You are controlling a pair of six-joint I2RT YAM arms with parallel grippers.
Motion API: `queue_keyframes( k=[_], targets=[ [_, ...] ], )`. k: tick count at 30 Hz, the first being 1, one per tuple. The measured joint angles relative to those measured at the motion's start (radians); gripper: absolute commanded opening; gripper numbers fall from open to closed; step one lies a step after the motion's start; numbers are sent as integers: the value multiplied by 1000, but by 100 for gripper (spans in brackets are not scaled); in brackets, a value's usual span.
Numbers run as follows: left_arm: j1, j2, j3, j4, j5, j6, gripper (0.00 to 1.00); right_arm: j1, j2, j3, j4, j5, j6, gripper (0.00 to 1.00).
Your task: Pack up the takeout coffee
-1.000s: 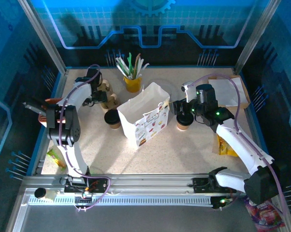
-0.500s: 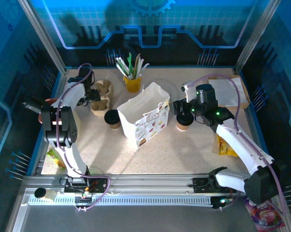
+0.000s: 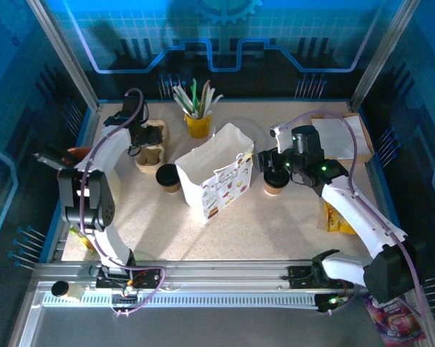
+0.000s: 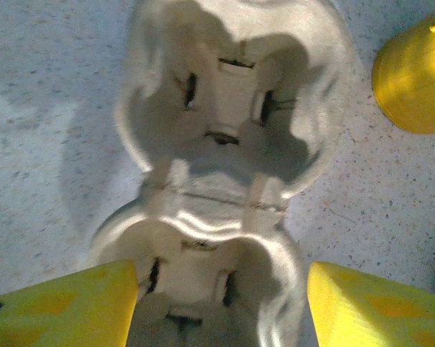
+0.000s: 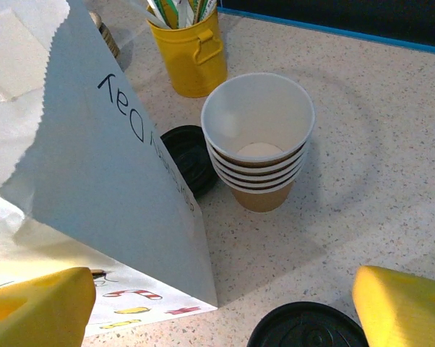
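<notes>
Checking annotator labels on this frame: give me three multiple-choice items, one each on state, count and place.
1. The white bag is: A) flat B) upright, mouth open C) folded shut
2. Count of lidded coffee cups outside it: A) none B) one C) two
3. The left gripper is over: A) the pulp cup carrier B) bare table C) the bag

B: it stands with its mouth gaping.
C: one on each side of the bag.
A: the carrier lies between its fingers.

Overhead light brightens the table (image 3: 275, 224) amid dim blue surroundings; the cup carrier (image 4: 232, 137) looks softly blurred close-up.
</notes>
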Motion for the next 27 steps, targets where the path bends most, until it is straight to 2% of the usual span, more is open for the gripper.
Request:
queue_keyframes(
  k=[11, 27],
  targets=[
    [-13, 164, 147, -69, -17, 47, 50, 0, -6, 0, 0, 0, 0, 93],
    [-13, 180, 164, -95, -62, 67, 49, 0, -6, 0, -1, 0, 0, 93]
  ],
)
